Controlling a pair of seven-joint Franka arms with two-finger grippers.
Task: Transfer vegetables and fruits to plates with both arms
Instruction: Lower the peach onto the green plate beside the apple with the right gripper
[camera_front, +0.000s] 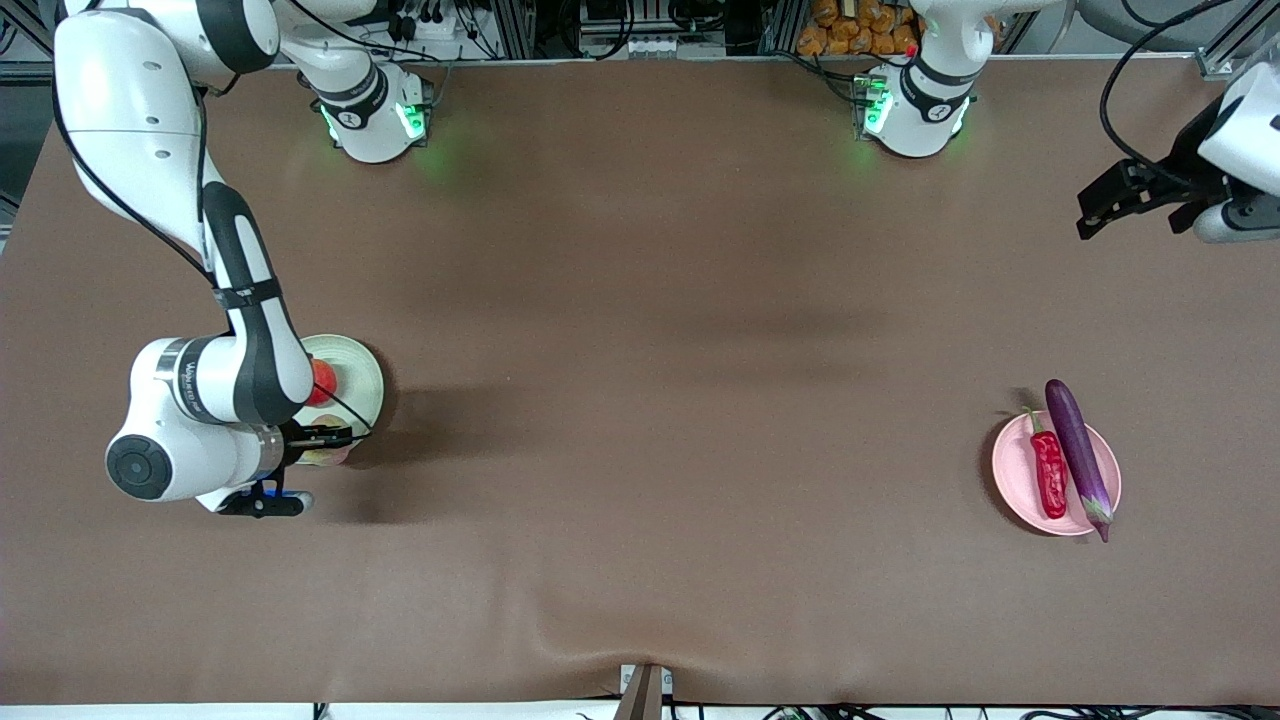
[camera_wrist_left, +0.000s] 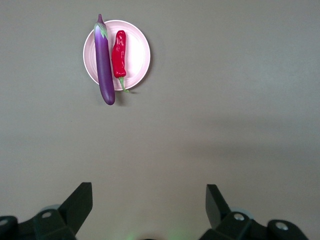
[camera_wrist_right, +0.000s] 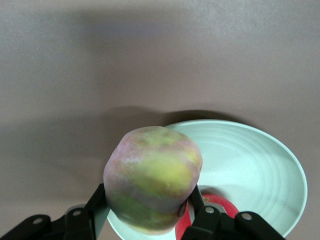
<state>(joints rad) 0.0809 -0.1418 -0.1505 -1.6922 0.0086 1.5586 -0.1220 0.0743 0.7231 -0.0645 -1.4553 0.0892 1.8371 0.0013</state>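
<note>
My right gripper (camera_front: 322, 440) is shut on the yellowish-pink peach (camera_wrist_right: 152, 180), holding it over the rim of the pale green plate (camera_front: 362, 380) at the right arm's end of the table. The round red fruit (camera_front: 322, 380) lies on that plate, partly hidden by the arm. The pale pink plate (camera_front: 1015, 470) sits at the left arm's end. On it, side by side, lie the red chili pepper (camera_front: 1048, 475) and the purple eggplant (camera_front: 1078, 455), whose ends overhang the rim. My left gripper (camera_front: 1095, 205) hangs open and empty, raised above the table away from the pink plate (camera_wrist_left: 137, 55).
Brown cloth covers the whole table. The two arm bases (camera_front: 375, 115) (camera_front: 915, 110) stand along the edge farthest from the front camera. A small bracket (camera_front: 642, 690) sticks up at the middle of the nearest edge.
</note>
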